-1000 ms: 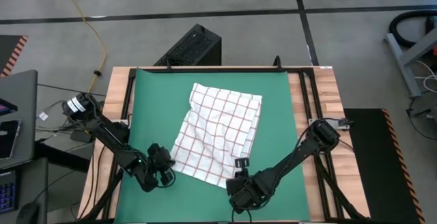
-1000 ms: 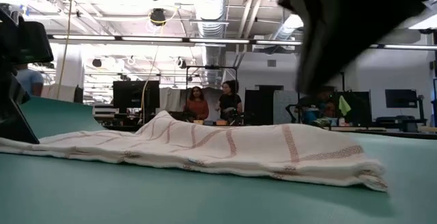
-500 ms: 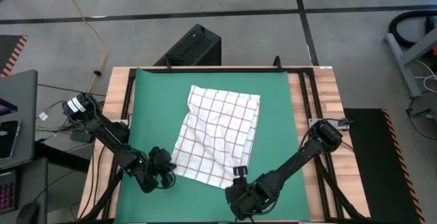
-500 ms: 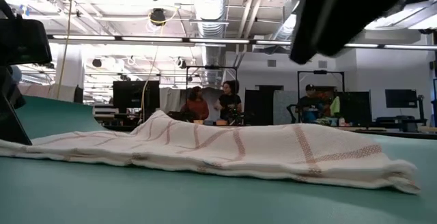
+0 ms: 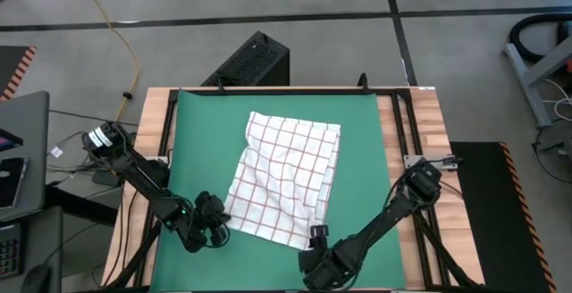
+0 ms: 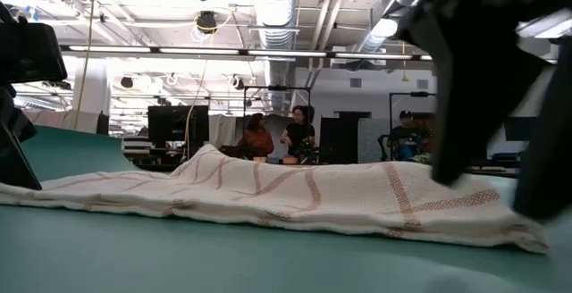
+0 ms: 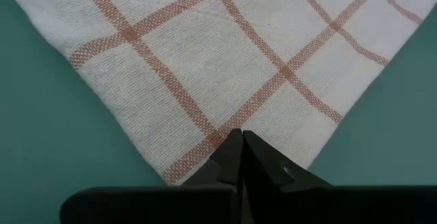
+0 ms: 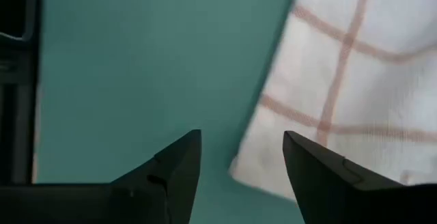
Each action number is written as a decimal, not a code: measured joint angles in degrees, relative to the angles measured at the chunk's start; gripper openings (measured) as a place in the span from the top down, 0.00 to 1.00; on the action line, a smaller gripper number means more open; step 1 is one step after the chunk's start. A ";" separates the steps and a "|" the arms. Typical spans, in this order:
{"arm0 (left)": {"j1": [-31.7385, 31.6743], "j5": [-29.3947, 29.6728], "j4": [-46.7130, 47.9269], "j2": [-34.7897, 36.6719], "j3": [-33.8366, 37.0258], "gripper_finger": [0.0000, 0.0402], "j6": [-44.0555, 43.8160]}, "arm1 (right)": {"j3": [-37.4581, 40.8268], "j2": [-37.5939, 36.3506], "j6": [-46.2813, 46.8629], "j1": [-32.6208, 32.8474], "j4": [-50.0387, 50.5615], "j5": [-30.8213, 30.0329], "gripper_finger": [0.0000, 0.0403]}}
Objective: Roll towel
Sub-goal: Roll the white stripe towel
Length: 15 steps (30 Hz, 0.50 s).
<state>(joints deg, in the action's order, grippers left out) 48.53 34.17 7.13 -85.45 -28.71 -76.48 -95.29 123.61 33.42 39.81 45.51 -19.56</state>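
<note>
The towel (image 5: 286, 172), white with a red grid, lies spread and slightly rumpled on the green mat (image 5: 366, 150). Its far end is folded over. My left gripper (image 5: 221, 220) is at the towel's near-left corner and is shut on it, as the left wrist view (image 7: 240, 138) shows. My right gripper (image 5: 315, 238) stands open just above the mat at the towel's near-right corner (image 8: 239, 169). That corner lies between its two fingertips (image 8: 242, 145), and I see no touch. In the low view the towel (image 6: 268, 195) is a low ridge, with the right gripper's fingers (image 6: 465, 105) over its end. My left gripper has its shut fingertips on the towel's near-left corner (image 7: 205, 149), coming from the table's near-left side and slanting down. The fingers hide the very tip of the corner. The cloth beside them lies flat and slack on the mat.
A black box (image 5: 250, 61) stands on the floor beyond the far edge. Black frame rails (image 5: 402, 132) run along the table's sides. A laptop (image 5: 18, 150) sits off to the left. People (image 6: 277, 137) stand far back in the room.
My right gripper has opened wider and gone down and toward the table's near edge. The towel's near-right corner has shifted to the right on the mat. The far part of the towel has shifted slightly left and toward the near edge.
</note>
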 joint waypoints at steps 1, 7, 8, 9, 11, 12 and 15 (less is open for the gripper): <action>0.00 0.00 -0.06 0.00 0.00 1.00 0.40 | -0.02 0.34 0.91 -0.02 0.40 0.09 0.44; 0.00 0.13 0.02 0.00 -0.01 1.00 0.89 | 0.98 0.51 5.37 -0.09 5.84 -0.43 0.44; 0.00 0.13 0.00 0.00 -0.02 1.00 1.02 | 0.98 0.53 5.07 -0.09 5.97 -0.34 0.44; 0.00 0.15 0.00 0.00 -0.02 1.00 1.16 | 0.98 0.53 4.30 -0.09 5.51 -0.06 0.44; 0.00 0.13 -0.06 0.02 -0.01 1.00 1.63 | 0.94 0.53 3.84 -0.09 4.07 0.12 0.44; 0.00 0.11 -0.06 0.02 -0.02 1.00 1.70 | 0.94 0.53 3.83 -0.09 3.52 0.12 0.44; -0.02 -0.02 -0.06 0.02 -0.02 1.00 1.70 | 0.94 0.53 3.78 0.21 3.06 0.07 0.44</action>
<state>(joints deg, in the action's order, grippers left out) 48.51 34.16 7.07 -85.43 -28.73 -74.78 -94.35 124.14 37.21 40.02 48.57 -19.49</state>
